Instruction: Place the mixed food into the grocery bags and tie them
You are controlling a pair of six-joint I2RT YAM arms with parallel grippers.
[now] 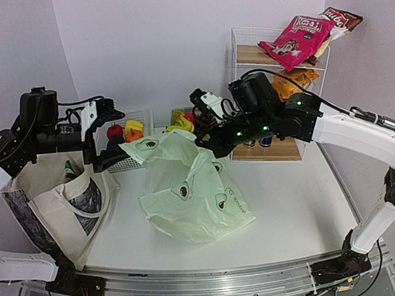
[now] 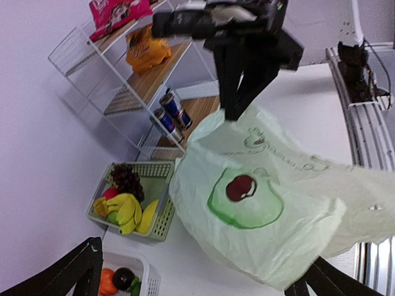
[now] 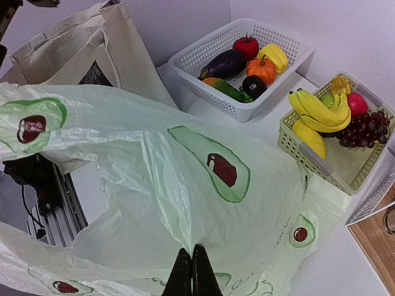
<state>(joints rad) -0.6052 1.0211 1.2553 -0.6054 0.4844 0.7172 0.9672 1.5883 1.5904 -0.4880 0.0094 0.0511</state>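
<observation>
Pale-green plastic bag (image 1: 187,190), printed with avocado halves, sits mid-tabletop with its top edge lifted. The right pincer (image 3: 191,253) is closed on that edge in a thin pinch. The left pincer (image 1: 113,136) stands wide apart at the bag's left corner and grips nothing.

The cream canvas tote (image 1: 56,195) slumps at the left edge of the tabletop, its mouth open. What either bag holds cannot be told.

Packing looks barely begun. Bananas (image 3: 315,111) and grapes (image 3: 364,129) lie in a beige basket (image 3: 345,166), vegetables in a white basket (image 3: 203,61). Snack packets (image 1: 295,39) and drink cans (image 2: 170,114) sit on the wire shelf (image 1: 244,47). Neither bag is tied.

Both arms reach inward at bag height. The left one extends over the tote, and the right one is bent at the elbow.
</observation>
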